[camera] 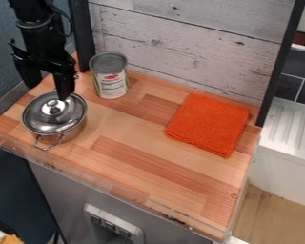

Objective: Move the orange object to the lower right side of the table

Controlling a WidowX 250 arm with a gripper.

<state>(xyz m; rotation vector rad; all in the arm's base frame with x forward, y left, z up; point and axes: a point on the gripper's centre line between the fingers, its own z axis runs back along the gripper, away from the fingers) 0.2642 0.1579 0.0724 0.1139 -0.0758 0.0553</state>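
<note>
The gripper (48, 93) is hanging down on the left, up by the lidded metal pot (69, 132), fingers spread pretty wide apart. The orange cloth (209, 124) is folded and lying flat on the right part of the wooden tabletop (129, 138), kinda toward the back. There's also a can (110, 81) standing between pot and plank wall (193, 38).

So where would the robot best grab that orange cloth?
Probably by its near edge, with the gripper coming straight down from above and pinching up some fabric. The cloth lies flat and looks folded, with no handle and little height to take from the side.
</note>
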